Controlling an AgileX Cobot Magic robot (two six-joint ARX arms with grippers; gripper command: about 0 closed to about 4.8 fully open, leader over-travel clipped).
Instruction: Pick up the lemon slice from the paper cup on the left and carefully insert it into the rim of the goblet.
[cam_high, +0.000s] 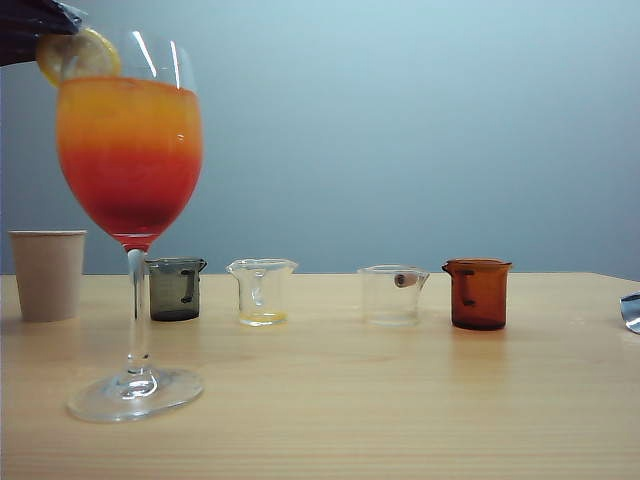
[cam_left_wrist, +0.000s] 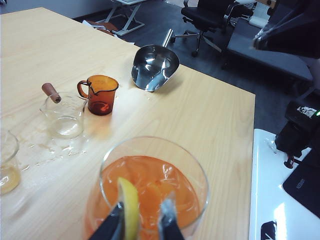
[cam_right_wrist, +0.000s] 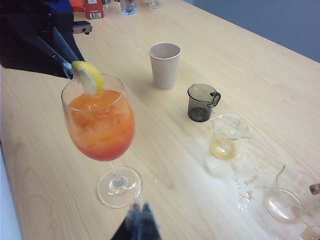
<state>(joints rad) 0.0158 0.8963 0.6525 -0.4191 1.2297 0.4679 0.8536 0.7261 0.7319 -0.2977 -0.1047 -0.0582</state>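
Sitting astride the goblet's rim, the lemon slice (cam_right_wrist: 89, 77) is standing on edge at the side of the glass nearest the table's left end, part of it over the drink and part outside. You are seeing the goblet (cam_high: 131, 160) upright near the table's front left corner, its round foot flat on the wood and its bowl filled with a layered orange-to-red drink.

Your left gripper (cam_left_wrist: 142, 225) is hanging just above that rim with its fingers a little apart, one finger close against the slice's face and the other across a clear gap over the drink; you cannot tell from these views whether the near finger is touching the slice.

Your right gripper (cam_right_wrist: 139, 216) is hovering well above the table, its fingertips (cam_right_wrist: 147, 214) lying pressed together and holding nothing.

Behind the goblet, the paper cup (cam_high: 47, 274) is standing upright near the table's left edge. Beside it a row is running toward the right edge: a dark grey beaker (cam_high: 176, 288), a clear beaker (cam_high: 262, 291) with a little yellow liquid, another clear beaker (cam_high: 391, 294) with a brown handle stub, and an amber beaker (cam_high: 478, 293). A shiny metal scoop (cam_left_wrist: 154, 67) is lying at the table's right edge.
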